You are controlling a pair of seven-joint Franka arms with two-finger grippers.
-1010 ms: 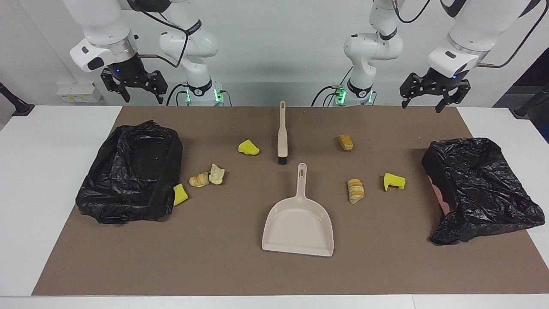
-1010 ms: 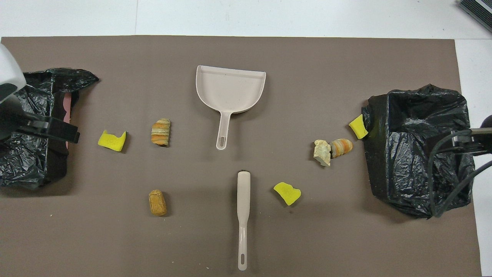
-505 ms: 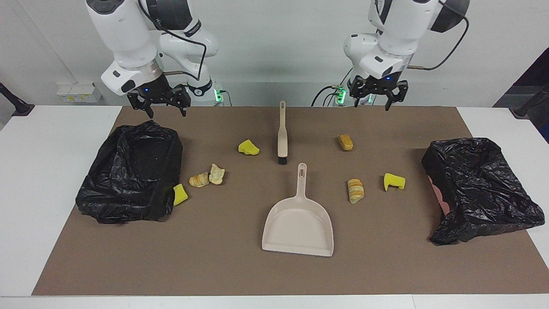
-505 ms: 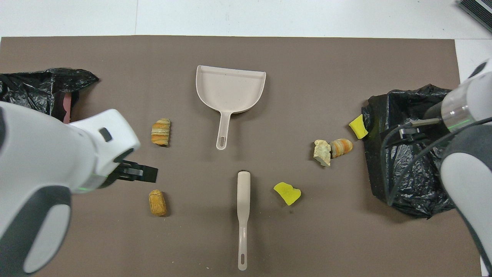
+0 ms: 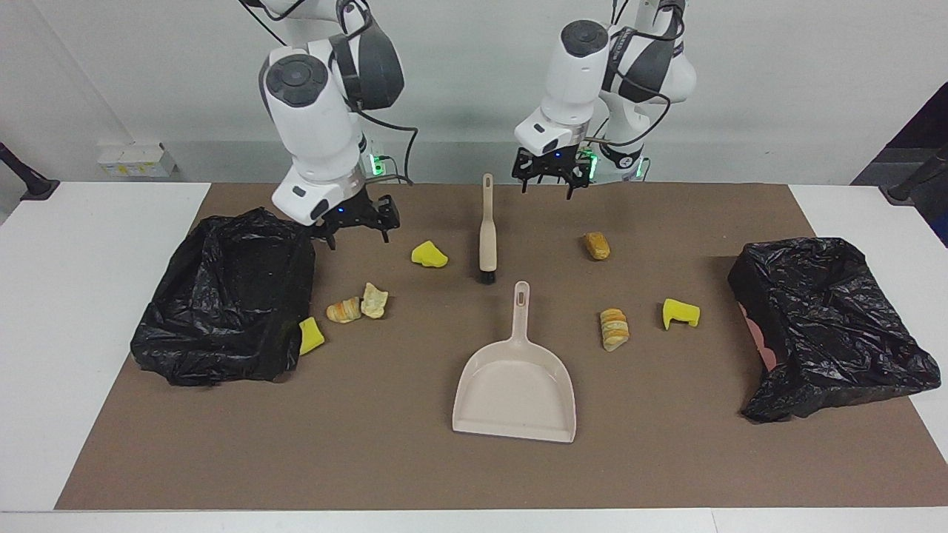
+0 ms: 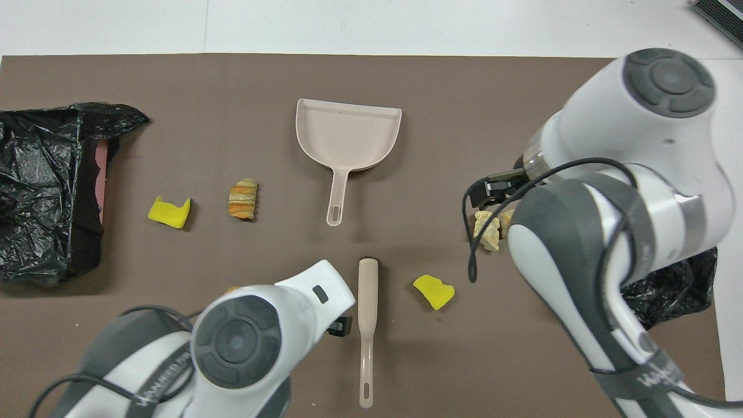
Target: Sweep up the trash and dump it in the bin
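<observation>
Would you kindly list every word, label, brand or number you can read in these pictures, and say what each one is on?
"WANDEL..." (partly legible): grey lettering on the band around the right arm in the overhead view.
The same kind of lettering on the left arm is cut off and too distorted to read fully.
Round logo marks on the arm bases in the facing view: too small to read.
Nothing readable on the dustpan, brush or bin bags.

Counts on the brown mat

Three yellow sponge chunks, four bread-like pieces (two touching), two black bins, one dustpan, one brush, two grippers.
</observation>
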